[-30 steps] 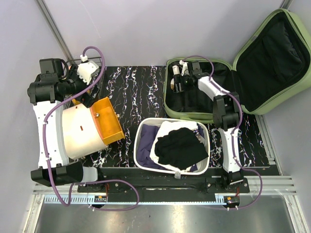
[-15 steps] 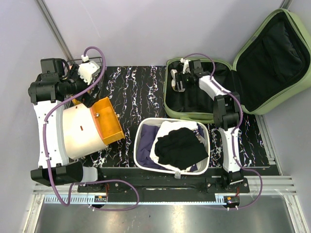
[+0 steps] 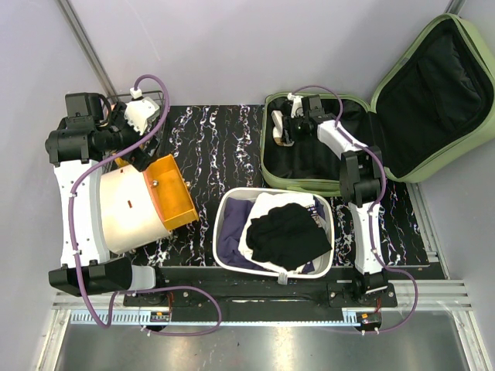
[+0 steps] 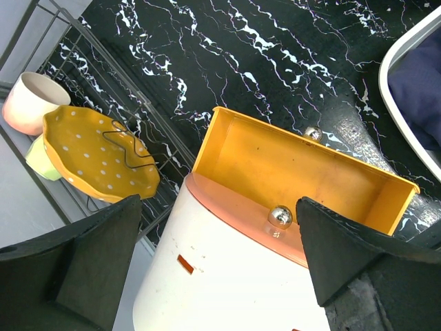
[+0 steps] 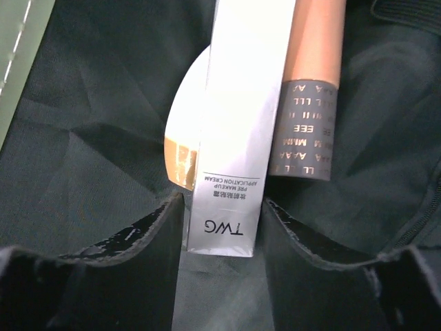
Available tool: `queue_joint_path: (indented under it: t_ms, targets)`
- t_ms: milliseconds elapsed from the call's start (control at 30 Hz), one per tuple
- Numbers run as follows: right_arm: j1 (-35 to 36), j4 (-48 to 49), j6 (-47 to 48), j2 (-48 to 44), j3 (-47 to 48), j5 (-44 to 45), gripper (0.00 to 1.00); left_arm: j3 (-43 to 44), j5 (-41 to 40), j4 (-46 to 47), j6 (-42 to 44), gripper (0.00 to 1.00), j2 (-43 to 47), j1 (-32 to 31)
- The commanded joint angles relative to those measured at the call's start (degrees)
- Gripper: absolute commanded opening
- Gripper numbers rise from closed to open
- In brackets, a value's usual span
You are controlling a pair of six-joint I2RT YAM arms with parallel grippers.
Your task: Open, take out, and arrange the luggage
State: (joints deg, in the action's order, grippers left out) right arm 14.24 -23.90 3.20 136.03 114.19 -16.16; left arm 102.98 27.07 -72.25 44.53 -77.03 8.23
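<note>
Between the right jaws, close at either side of it, lies one silver box (image 5: 231,138); we cannot tell whether they grip it yet. Just right of the jaws lies one peach tube (image 5: 310,83), and just left, tucked behind the box, one rounded white-and-gold piece (image 5: 185,138). All three rest on the black lining of the luggage (image 3: 302,166), which stands at the far right of the tabletop (image 3: 209,147) with its lid thrown back. So we judge opening done and taking out under way, with at least these three things left to lift and arrange. Behind the right jaws, toward the arm bases, one white bin (image 3: 217,232) holds three garments: black (image 3: 290,236), white (image 3: 271,205) and navy (image 3: 230,239). Well apart, the left jaws stand wide and hold nothing, over one white cabinet (image 4: 227,289) with its orange drawer (image 4: 296,172) open; beyond them sit one dotted plate (image 4: 96,155) and one cup (image 4: 31,100).
</note>
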Motion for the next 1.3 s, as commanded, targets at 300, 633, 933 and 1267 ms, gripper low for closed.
queue_joint_path:
  t_ms: [300,633,933,1267]
  targets:
    - [-0.8,-0.7,0.7,-7.9,-3.0,-6.9,0.09,-3.0,-0.8,4.3,-1.7,0.99,1.6,-0.2]
    - [1.5,-7.2,6.0,-24.9,-9.1,-13.9,0.00,-1.5,-1.2,6.7,-10.0,0.99,0.3,-0.2]
    - [16.8,-31.0,17.1,-29.2,0.1,-11.8,0.00,1.9,-2.5,9.1,-22.7,0.99,-0.9,0.8]
    - [31.3,-51.6,8.5,-11.8,35.0,-10.5,0.00,2.0,10.4,11.7,-39.9,0.99,-3.1,13.2]
